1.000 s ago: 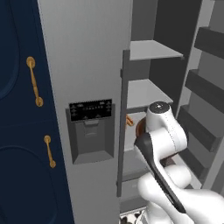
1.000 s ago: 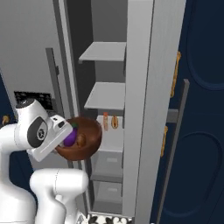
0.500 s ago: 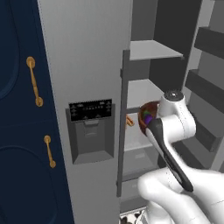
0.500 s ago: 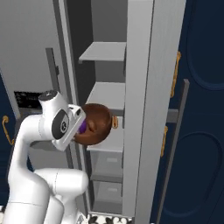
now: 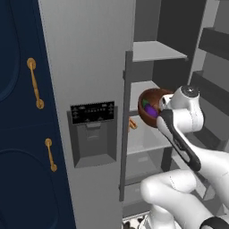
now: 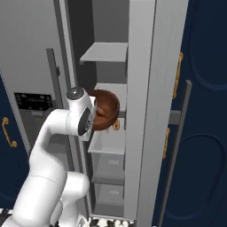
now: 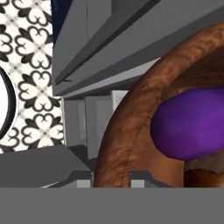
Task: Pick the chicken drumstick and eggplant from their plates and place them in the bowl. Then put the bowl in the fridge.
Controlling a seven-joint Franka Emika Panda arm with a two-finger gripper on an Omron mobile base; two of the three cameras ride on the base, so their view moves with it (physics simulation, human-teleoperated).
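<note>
wooden bowl point(image 5: 151, 106) clenched in hand, arm raised, reaching into fridge point(image 5: 147, 51).

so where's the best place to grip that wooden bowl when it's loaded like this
By the rim, probably: the wooden bowl is deep and wide, too broad to span, so pinching its thin wall from the open side suits it. The gripper is shut on the rim beside the eggplant, which lies inside with the chicken drumstick, as it nears the fridge shelves.

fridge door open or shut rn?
Open. The tall grey fridge shows mostly bare grey shelves, with the dark-brown wooden bowl raised at the opening.
</note>
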